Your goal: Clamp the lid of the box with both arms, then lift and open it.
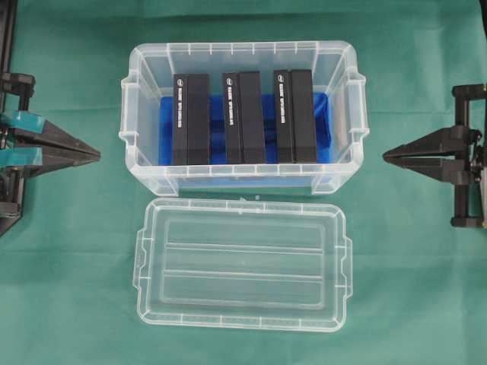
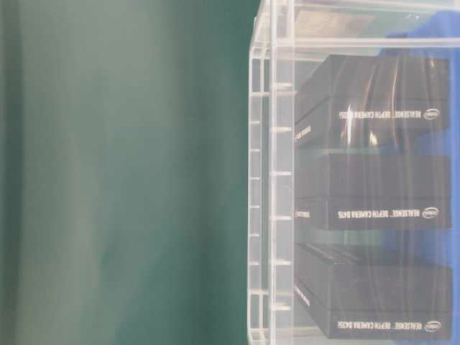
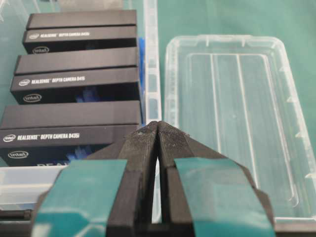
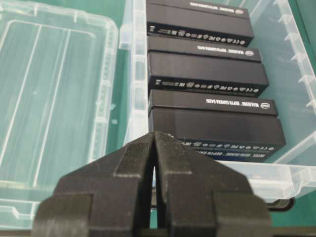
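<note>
The clear box (image 1: 144,163) stands open on the green cloth, with a blue bottom and three black blocks (image 1: 242,118) inside. The clear ribbed lid (image 1: 242,262) lies flat on the cloth just in front of the box. It also shows in the left wrist view (image 3: 232,108) and the right wrist view (image 4: 44,94). My left gripper (image 1: 97,154), marked with teal tape, is shut and empty at the far left, apart from the box. My right gripper (image 1: 385,157) is shut and empty at the far right. Their tips meet in the wrist views (image 3: 157,123) (image 4: 154,133).
The green cloth (image 1: 68,289) covers the table. The table-level view shows the box's wall (image 2: 269,180) and the blocks (image 2: 374,194) from close by. Black arm frames stand at the left edge (image 1: 11,91) and right edge (image 1: 468,160).
</note>
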You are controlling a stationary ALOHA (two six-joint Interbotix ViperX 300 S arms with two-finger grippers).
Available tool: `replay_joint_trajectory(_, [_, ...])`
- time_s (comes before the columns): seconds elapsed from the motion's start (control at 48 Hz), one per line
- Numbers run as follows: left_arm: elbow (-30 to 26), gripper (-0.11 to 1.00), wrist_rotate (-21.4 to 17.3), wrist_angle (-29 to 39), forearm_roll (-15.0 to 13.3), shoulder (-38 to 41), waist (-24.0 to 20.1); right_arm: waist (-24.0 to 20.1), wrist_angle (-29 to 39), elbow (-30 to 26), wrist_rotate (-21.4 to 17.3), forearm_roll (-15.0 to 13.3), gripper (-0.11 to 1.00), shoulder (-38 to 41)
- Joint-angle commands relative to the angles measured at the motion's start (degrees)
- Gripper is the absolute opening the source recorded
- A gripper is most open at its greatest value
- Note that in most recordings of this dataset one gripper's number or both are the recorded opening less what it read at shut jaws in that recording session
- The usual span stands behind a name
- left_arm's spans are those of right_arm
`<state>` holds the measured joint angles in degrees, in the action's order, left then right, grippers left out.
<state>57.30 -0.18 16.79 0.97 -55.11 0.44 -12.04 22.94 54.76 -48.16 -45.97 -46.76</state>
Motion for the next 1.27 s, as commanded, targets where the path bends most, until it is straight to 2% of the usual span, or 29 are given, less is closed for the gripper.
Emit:
replay_joint_trajectory(0.0, [-0.5, 0.02, 0.0, -0.4, -0.1, 0.4, -0.2, 0.1, -0.4, -0.6, 0.0, -0.2, 0.01, 0.2])
replay_joint_trajectory(0.999, [1.4, 0.02, 0.4, -0.5, -0.4, 0.4, -0.2, 0.1, -0.3, -0.5, 0.0, -0.2, 0.01, 1.8])
replay_joint_trajectory(1.249, [2.3, 0.02, 0.4, -2.4, -0.4, 0.4, -0.2, 0.1, -0.4, -0.4, 0.0, -0.2, 0.01, 2.2])
